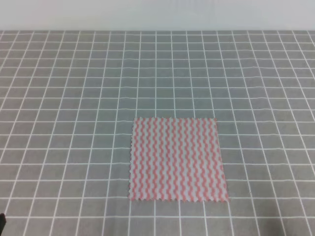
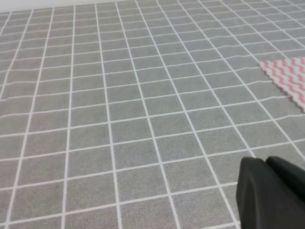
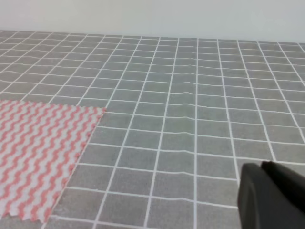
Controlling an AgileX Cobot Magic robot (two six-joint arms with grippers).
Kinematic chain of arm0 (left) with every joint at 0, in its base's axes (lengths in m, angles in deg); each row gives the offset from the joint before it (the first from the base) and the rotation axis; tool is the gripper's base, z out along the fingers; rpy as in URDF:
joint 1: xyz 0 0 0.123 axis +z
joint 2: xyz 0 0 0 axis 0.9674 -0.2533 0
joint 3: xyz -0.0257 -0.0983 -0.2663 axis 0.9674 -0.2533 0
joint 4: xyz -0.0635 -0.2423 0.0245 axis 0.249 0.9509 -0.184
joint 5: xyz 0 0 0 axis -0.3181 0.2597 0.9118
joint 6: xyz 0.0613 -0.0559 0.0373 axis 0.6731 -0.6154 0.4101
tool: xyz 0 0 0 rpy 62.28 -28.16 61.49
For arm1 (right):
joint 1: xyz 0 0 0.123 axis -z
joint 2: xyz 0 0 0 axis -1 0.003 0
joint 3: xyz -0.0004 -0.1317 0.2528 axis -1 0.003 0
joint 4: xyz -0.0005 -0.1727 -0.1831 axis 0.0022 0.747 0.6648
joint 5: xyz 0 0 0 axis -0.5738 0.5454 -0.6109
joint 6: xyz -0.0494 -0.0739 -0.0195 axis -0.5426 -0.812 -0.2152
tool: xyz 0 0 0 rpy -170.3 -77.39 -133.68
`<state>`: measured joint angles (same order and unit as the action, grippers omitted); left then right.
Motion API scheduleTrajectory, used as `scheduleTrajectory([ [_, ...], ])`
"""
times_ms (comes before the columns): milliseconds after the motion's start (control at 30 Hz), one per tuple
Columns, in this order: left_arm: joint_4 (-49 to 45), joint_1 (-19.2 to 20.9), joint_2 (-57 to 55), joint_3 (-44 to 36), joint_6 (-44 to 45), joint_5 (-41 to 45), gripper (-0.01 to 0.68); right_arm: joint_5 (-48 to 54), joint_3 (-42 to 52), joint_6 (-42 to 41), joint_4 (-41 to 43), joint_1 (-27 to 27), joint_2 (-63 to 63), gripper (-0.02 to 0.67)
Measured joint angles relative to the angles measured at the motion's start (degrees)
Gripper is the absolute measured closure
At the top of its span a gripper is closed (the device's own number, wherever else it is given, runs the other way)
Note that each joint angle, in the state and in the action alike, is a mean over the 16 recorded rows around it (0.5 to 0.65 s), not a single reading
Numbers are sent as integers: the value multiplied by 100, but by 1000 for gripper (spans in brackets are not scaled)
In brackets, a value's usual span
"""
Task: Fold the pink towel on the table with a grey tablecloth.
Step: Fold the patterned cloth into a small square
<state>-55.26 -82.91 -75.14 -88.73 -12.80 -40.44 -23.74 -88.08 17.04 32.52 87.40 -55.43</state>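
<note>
Ahead and to the right of the left gripper [image 2: 269, 193] and ahead-left of the right gripper [image 3: 271, 195], the pink towel [image 1: 178, 160] lies flat and unfolded on the table with a grey tablecloth [image 1: 74, 98], each gripper's opening impossible to judge, only a dark edge showing.

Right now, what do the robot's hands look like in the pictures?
Only a little shows. Each wrist camera catches a matte black, rounded, blocky plastic piece in its bottom right corner: the left tool and the right tool. No cables, markings or fingertips can be seen.
</note>
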Motion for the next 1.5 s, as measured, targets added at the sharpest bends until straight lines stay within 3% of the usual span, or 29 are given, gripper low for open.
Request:
scheduleTrajectory([
  [1500,2,-1,-94,85,2,-97,675,-4,-18,-4,1,0,24,666],
])
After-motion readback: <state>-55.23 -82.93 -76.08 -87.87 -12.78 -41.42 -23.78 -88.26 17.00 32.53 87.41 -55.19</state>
